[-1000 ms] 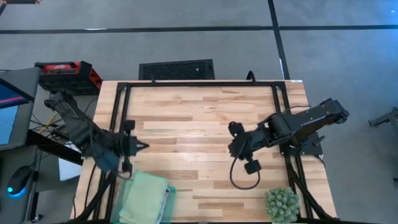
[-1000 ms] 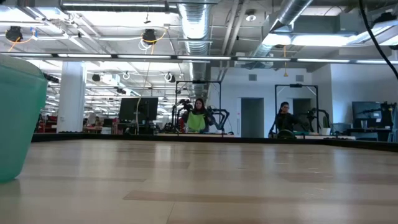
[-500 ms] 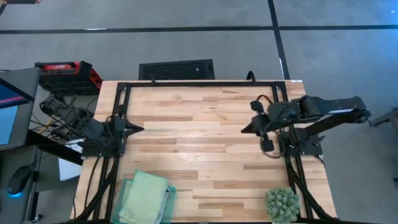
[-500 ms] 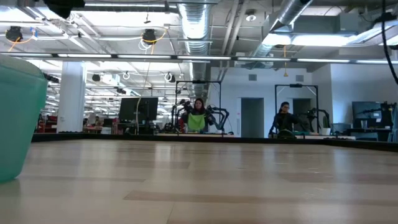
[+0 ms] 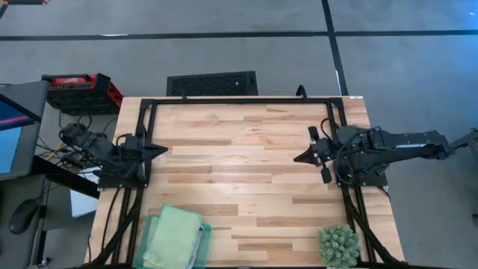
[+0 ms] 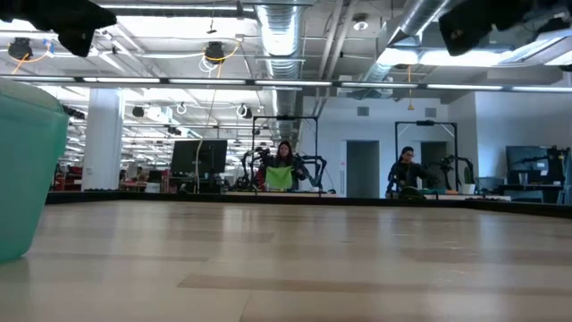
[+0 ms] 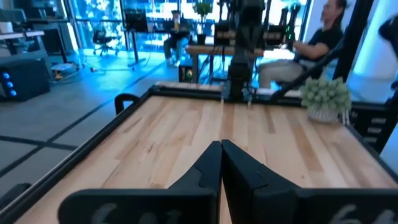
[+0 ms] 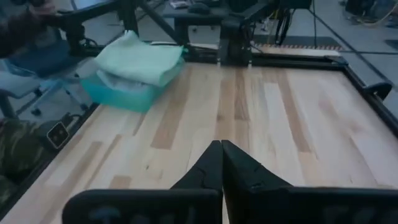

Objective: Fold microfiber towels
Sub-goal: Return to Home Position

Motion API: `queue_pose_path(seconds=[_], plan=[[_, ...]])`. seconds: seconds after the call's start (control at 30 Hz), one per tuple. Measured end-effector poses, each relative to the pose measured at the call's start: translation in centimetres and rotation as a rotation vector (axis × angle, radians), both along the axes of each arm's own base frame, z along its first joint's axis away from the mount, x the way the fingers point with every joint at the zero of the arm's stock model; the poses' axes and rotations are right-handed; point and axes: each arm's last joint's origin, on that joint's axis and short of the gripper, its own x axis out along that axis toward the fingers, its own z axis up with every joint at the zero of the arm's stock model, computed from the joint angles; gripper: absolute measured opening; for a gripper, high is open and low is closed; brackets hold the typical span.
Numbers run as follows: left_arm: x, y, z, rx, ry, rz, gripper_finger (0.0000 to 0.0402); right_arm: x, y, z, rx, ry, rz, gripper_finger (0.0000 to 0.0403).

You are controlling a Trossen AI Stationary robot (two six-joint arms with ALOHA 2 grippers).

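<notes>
Left gripper [image 5: 160, 149] sits pinched together and empty at the bench's [image 5: 239, 172] left edge; right gripper [image 5: 299, 158] likewise, near the right edge. The green tray [image 5: 206, 233], in the high view's lower-left bench corner, holds folded microfiber towels [image 5: 173, 233], light green uppermost.

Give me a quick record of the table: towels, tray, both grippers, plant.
green towel: folded, topmost in the tray
tray: bottom-left corner of the table in the high view
left gripper: shut, empty, over the table's left side
right gripper: shut, empty, over the right side
plant: bottom-right table corner
</notes>
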Motion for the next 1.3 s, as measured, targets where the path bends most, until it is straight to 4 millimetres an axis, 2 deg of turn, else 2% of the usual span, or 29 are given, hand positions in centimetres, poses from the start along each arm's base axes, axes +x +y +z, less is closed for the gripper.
queue_pose_path(seconds=[0.2,0.33,0.5,0.7,1.0,1.3], plan=[[-0.1,0.1,-1.6,-0.027,-0.048,0.009,0.0000,-1.0,-0.2,-2.7,0.055,-0.032,0.072,0.0016],[0.4,-0.2,-1.9,-0.039,-0.078,0.016,0.0000,-1.7,-0.5,-3.8,0.053,-0.071,0.049,0.0021],[1.1,-0.5,-3.2,-0.039,-0.076,0.041,0.0000,-2.5,-1.0,-5.6,0.050,-0.126,0.001,0.0023],[2.1,-1.0,-5.1,-0.040,-0.097,0.061,0.0000,-3.0,-1.5,-7.1,0.108,-0.203,-0.025,0.0017],[3.1,-1.6,-8.8,-0.013,-0.019,0.059,0.0000,-2.9,-1.5,-9.0,0.126,-0.273,-0.003,0.0018],[3.1,-1.8,-9.0,0.015,-0.003,0.011,0.0000,-2.7,-1.6,-11.4,0.113,-0.328,0.002,0.0021]])
